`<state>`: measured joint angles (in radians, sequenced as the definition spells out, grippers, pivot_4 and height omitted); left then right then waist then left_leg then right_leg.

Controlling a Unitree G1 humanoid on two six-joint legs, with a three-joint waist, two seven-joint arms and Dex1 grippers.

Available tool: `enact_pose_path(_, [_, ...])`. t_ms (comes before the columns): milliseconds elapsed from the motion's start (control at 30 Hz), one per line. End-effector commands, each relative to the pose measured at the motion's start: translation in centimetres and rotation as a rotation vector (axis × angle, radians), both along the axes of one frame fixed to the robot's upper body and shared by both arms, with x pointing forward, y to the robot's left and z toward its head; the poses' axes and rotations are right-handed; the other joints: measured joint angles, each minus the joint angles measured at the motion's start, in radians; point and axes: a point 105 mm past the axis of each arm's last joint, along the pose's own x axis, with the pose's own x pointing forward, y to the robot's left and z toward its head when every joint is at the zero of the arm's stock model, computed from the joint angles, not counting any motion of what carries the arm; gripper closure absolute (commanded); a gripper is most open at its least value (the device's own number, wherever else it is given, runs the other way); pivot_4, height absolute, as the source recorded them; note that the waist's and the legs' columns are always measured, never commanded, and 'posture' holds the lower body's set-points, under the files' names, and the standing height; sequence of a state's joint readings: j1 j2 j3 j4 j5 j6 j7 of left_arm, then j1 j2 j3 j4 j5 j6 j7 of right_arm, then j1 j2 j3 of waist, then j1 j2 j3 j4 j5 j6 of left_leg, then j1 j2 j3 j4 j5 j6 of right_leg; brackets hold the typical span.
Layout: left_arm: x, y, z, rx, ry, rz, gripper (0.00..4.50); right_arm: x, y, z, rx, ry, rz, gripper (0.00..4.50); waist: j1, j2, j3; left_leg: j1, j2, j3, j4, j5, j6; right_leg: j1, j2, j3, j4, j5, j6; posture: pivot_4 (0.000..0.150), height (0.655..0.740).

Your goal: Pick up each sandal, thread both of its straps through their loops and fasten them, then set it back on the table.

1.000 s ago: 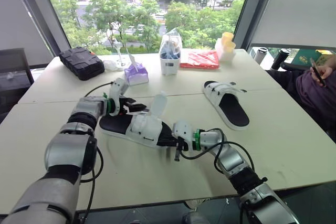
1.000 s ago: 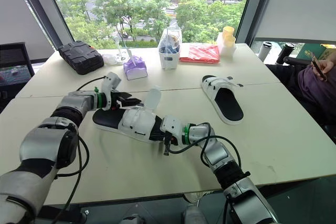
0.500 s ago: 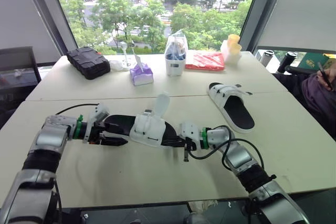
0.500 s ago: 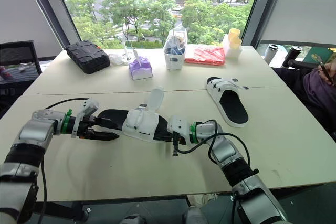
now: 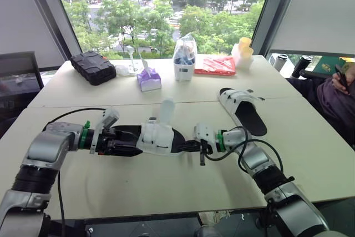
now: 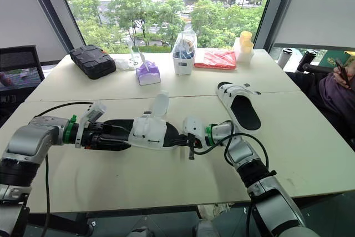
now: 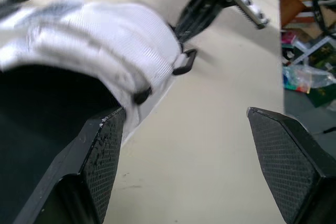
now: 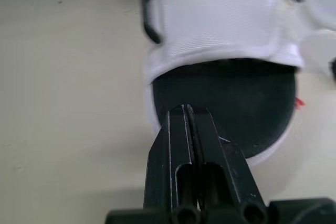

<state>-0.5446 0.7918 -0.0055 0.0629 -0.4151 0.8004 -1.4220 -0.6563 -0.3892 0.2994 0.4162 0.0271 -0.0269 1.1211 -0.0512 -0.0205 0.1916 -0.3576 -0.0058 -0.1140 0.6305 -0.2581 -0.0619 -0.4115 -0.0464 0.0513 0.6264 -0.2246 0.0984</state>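
Observation:
The near sandal has a black sole and white straps, and one loose strap stands upright. It lies between my two grippers. My left gripper is open at the heel end; in the left wrist view one finger rests against the sole's edge beside the white strap and its black loop. My right gripper is shut, its tip lying on the black footbed at the toe end. The second sandal lies flat on the table at the right.
Along the far side of the table stand a black case, a purple tissue box, a white container, a red packet and yellow cups. A seated person is at the right edge.
My left gripper swung from above the sandal's far side over to the heel end, rising a little, and has stayed open. The right gripper stays shut at the toe. The camera shifted.

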Motion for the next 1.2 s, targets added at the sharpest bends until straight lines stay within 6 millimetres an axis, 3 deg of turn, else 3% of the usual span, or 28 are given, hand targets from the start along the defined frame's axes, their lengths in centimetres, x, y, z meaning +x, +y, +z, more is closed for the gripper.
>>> enact_pose_path(33, [-0.6,-0.4,1.9,0.015,-0.072,-0.053,0.68,0.7,0.7,2.0,0.061,-0.042,-0.006,4.50,-0.002,0.000,0.000,0.000,0.000,0.000,0.000,0.000,0.000,0.000,0.000,0.000,0.000,0.000,0.000,0.150,0.7400])
enact_pose_path(133, [0.1,0.9,3.2,0.072,-0.137,-0.027,0.68,0.9,1.1,2.1,0.069,-0.046,-0.010,4.50,-0.010,-0.001,0.001,0.000,0.000,0.000,-0.001,0.000,0.000,-0.001,0.000,0.000,0.000,0.000,0.000,0.150,0.7400])
enact_pose_path(267, [3.3,3.1,6.4,0.091,-0.250,0.087,0.68,0.7,2.1,1.6,0.075,-0.034,0.008,4.50,-0.017,-0.002,0.002,0.000,0.000,0.000,0.000,0.000,0.000,-0.002,0.001,0.000,0.001,0.000,0.000,0.150,0.7400])
enact_pose_path(367, [6.4,3.2,8.7,0.006,-0.285,0.170,0.68,0.3,3.1,0.8,0.074,-0.019,0.027,4.50,-0.014,-0.002,0.003,0.000,0.000,-0.001,0.000,0.000,0.000,-0.001,0.001,-0.001,0.001,0.000,0.000,0.150,0.7400])
enact_pose_path(433, [7.9,2.5,8.4,-0.041,-0.244,0.184,0.68,0.1,3.5,0.4,0.071,-0.013,0.036,4.50,-0.016,-0.002,0.003,0.000,0.000,0.000,0.000,0.000,0.000,0.000,0.000,-0.001,0.000,0.000,0.000,0.150,0.7400])
enact_pose_path(533, [9.8,1.4,6.7,-0.036,-0.195,0.211,0.04,-0.1,3.9,0.0,0.069,-0.007,0.041,4.50,-0.017,-0.002,0.003,0.000,-0.001,0.000,0.000,0.000,0.000,0.000,0.000,0.000,0.000,0.001,0.005,0.150,0.7400])
enact_pose_path(667, [11.2,-0.6,4.4,-0.037,-0.136,0.219,0.04,-0.2,4.1,-0.3,0.069,-0.006,0.036,4.50,-0.021,-0.002,0.002,-0.007,-0.001,0.000,-0.001,0.000,0.001,-0.008,0.000,0.000,0.001,0.003,0.003,0.150,0.7400])
enact_pose_path(767, [11.3,-1.7,3.7,-0.054,-0.104,0.195,0.04,-0.3,4.2,-0.5,0.070,-0.006,0.030,4.50,-0.022,-0.002,0.002,-0.016,-0.001,0.000,0.000,0.000,0.000,-0.018,0.000,0.000,0.004,0.003,0.003,0.150,0.7400])
enact_pose_path(967, [10.8,-4.6,3.4,-0.097,-0.049,0.094,0.04,-0.4,3.7,-1.0,0.063,-0.006,0.000,4.50,-0.020,-0.002,0.002,-0.015,-0.001,0.000,0.001,0.000,0.000,-0.016,0.000,0.000,0.004,0.003,0.003,0.150,0.7400])
enact_pose_path(1200, [10.1,-6.1,3.5,-0.087,-0.018,-0.005,0.04,-0.5,3.4,-1.2,0.068,-0.017,-0.032,4.50,-0.020,-0.002,0.002,-0.015,-0.001,-0.001,0.001,0.000,0.000,-0.016,0.000,0.000,0.004,0.003,0.003,0.150,0.7400])
